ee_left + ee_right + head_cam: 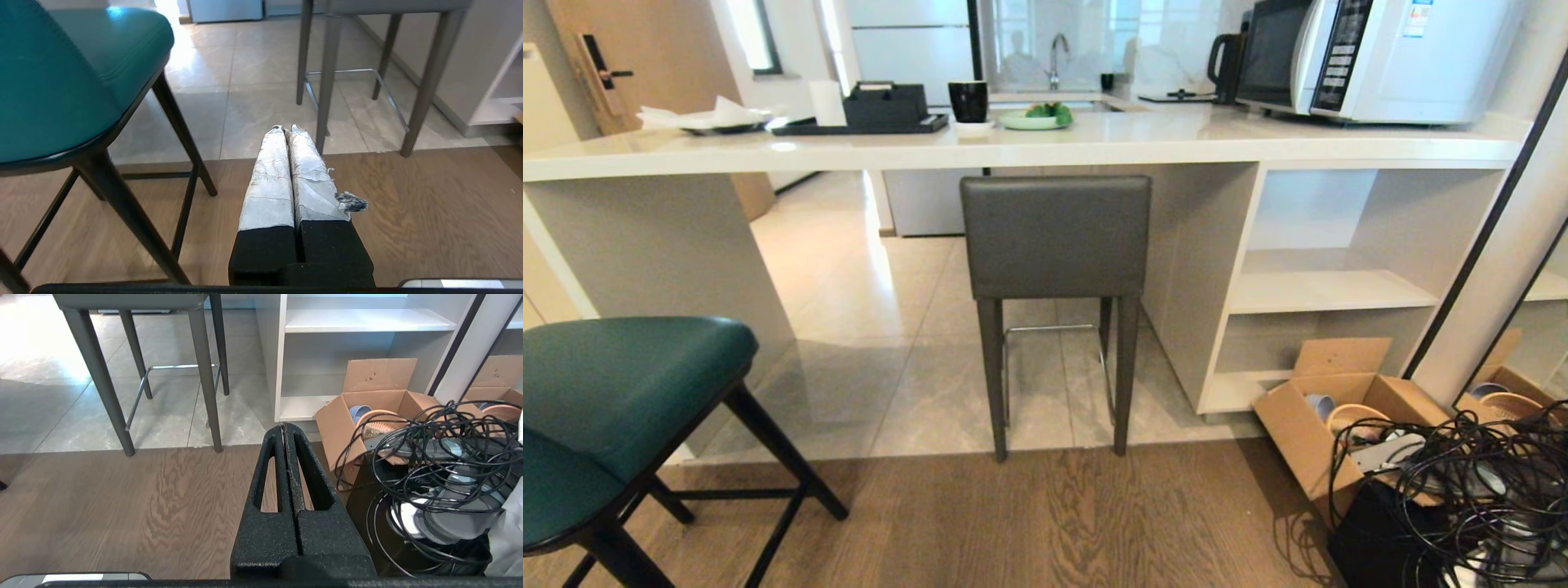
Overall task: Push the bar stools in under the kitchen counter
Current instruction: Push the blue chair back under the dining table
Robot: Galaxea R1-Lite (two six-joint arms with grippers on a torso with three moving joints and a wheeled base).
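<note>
Wood floor [408, 212]: teal stool [61, 81] beside left hand [286, 128].

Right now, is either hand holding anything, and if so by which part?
Nothing is held. The left hand and the right hand are both shut on nothing, above the wooden floor, clear of both stools.
</note>
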